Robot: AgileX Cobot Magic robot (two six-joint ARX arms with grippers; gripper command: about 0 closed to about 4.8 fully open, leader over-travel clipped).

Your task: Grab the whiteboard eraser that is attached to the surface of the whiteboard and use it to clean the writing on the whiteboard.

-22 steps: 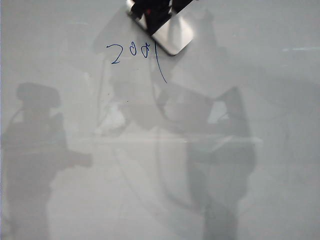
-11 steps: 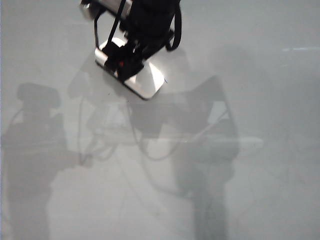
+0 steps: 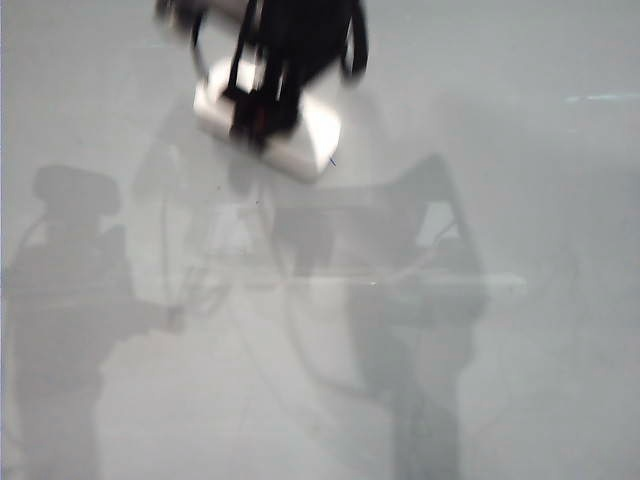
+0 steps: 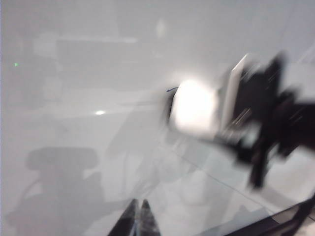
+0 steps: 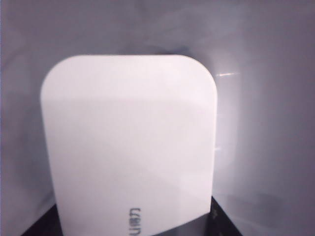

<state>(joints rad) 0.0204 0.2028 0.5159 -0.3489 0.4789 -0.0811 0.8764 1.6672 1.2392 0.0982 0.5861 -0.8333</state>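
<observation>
The right gripper (image 3: 262,118) clamps the small white rounded plastic whiteboard eraser (image 3: 300,140) flat against the glossy pale whiteboard (image 3: 520,380) over the blue writing (image 3: 332,160), while the left gripper (image 4: 139,212), fingertips together, idles nearby; tilting risks missed strokes.

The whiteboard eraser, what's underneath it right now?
The whiteboard eraser, held by the right gripper, lies over the whiteboard. Only a short blue tip of the writing shows at its edge; anything beneath is covered.
</observation>
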